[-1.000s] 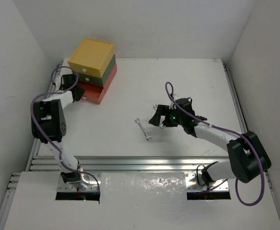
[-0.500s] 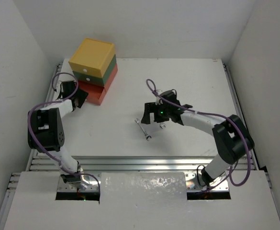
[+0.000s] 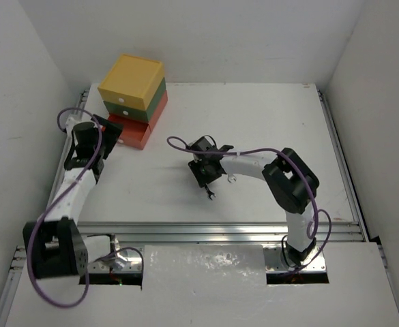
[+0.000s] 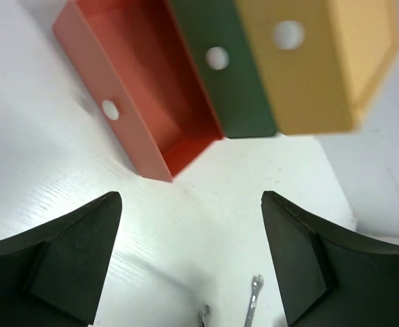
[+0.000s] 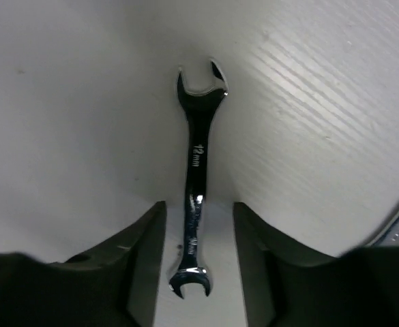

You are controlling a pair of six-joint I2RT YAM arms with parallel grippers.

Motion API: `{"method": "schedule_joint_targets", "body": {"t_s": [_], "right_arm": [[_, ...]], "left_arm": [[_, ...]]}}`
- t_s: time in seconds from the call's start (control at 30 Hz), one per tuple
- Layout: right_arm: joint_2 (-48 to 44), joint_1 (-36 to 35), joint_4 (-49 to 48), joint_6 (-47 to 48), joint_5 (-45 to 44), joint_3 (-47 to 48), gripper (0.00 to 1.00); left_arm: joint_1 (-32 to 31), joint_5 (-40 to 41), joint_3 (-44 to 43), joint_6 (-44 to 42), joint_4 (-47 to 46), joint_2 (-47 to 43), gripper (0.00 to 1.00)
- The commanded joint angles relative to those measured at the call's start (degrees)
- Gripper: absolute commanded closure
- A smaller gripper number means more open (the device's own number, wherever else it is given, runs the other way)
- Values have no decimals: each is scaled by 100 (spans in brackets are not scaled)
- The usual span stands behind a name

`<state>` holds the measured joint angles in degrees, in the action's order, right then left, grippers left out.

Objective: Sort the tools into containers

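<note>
The right gripper [image 5: 198, 262] stands with jaws spread astride the silver wrench [image 5: 198, 157], which lies flat at frame centre. Steel that thin could skid or pivot out as they close. The left gripper [image 4: 192, 266], also spread, hovers beside the open red drawer [image 4: 127, 133].

The left arm [image 3: 73, 191] at frame left and the right arm [image 3: 248, 162] at centre were white links joined by bulky black housings. Purple cables [image 3: 174, 138] looped along them. The left hand [image 4: 191, 201] and right hand [image 5: 198, 204] had matte black wedge fingers [image 4: 69, 262].
</note>
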<state>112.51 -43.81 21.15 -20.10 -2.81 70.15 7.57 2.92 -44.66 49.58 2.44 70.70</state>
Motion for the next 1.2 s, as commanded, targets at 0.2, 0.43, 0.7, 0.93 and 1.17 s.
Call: {"method": "schedule_joint_targets", "body": {"t_s": [0.2, 0.43, 0.7, 0.93, 1.17], "right_arm": [[772, -224, 742, 146, -572, 315, 100], [134, -330, 462, -29, -229, 131, 100], [-1344, -321, -883, -416, 149, -958, 100], [-2355, -321, -1664, -539, 963, -1460, 100], [-3138, -426, -2080, -724, 1730, -1689, 100]], "left_arm": [[-151, -590, 713, -502, 565, -2410, 17], [-704, -1276, 1442, -582, 390, -2965, 16], [-1495, -2216, 3303, 534, -1972, -3246, 17], [-2250, -2236, 3825, 1238, -4154, -2843, 17], [-2928, -1830, 3641, 1317, -4813, -2236, 29]]}}
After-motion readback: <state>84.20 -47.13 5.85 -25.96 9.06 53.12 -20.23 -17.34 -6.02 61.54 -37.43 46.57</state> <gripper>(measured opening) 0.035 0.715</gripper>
